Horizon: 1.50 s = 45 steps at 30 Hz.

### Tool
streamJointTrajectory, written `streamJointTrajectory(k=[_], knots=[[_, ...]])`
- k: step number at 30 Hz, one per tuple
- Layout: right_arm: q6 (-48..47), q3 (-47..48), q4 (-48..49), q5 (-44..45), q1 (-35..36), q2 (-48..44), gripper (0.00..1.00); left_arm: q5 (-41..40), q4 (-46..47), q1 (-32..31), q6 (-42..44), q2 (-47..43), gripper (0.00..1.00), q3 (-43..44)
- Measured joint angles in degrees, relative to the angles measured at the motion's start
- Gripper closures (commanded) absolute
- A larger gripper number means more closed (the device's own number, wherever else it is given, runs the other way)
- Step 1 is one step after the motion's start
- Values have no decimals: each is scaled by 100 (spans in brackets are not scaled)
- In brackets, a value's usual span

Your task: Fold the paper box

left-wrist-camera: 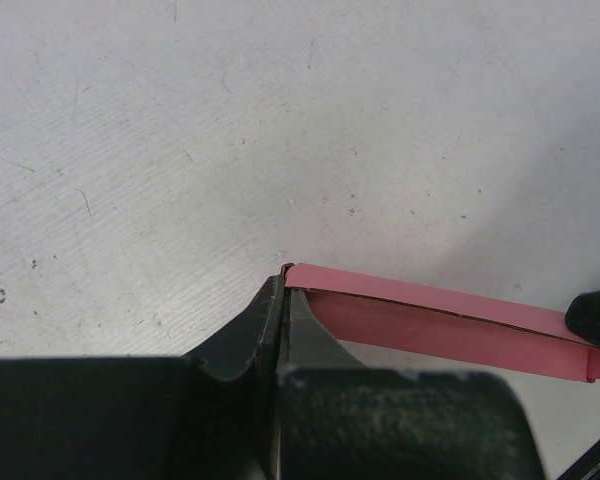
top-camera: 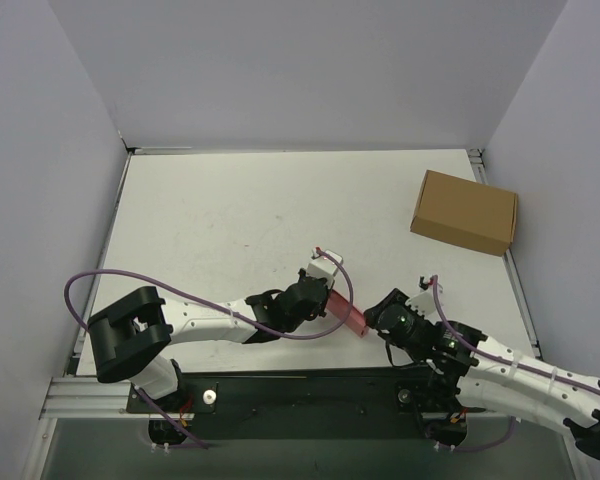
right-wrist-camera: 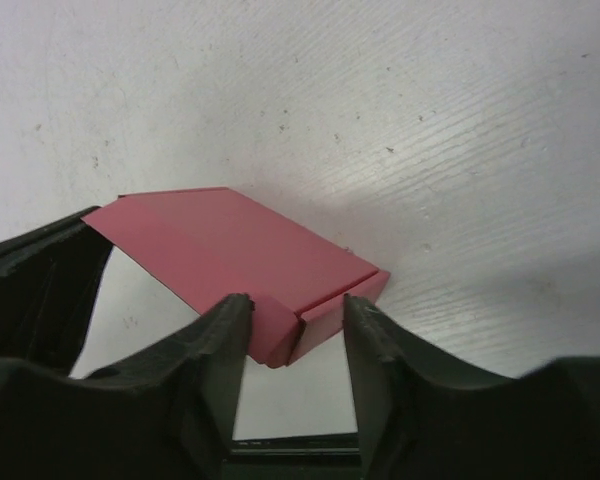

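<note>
Near-edge centre: left gripper (left-wrist-camera: pixel 283 288) pinches box (right-wrist-camera: pixel 220 250) corner, anchoring it; right gripper (right-wrist-camera: pixel 292 308), half-open, straddles its end, likely to fold.

Two slim white-shelled arms, left arm (top-camera: pixel 205 322) and right arm (top-camera: pixel 540 385), black housings at each joint, a bulky black shoulder block (top-camera: pixel 130 335) on the left, thin purple cables (top-camera: pixel 110 271) looping alongside (one per arm), matte black end effector fingers (right-wrist-camera: pixel 215 360) with notched inner edges.

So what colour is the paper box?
Plain pink-red; the paper box shows best in the right wrist view.
</note>
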Motion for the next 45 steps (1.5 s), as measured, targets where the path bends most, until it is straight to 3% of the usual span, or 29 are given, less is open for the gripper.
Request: streamJointTrajectory(k=[4,45], knots=[[-61,17,-356,4,7,-236,42,0,2,-7,35,-2,100,0],[72,103,-479,-107,116,-247,50,-4,-68,-31,131,-31,100,7]])
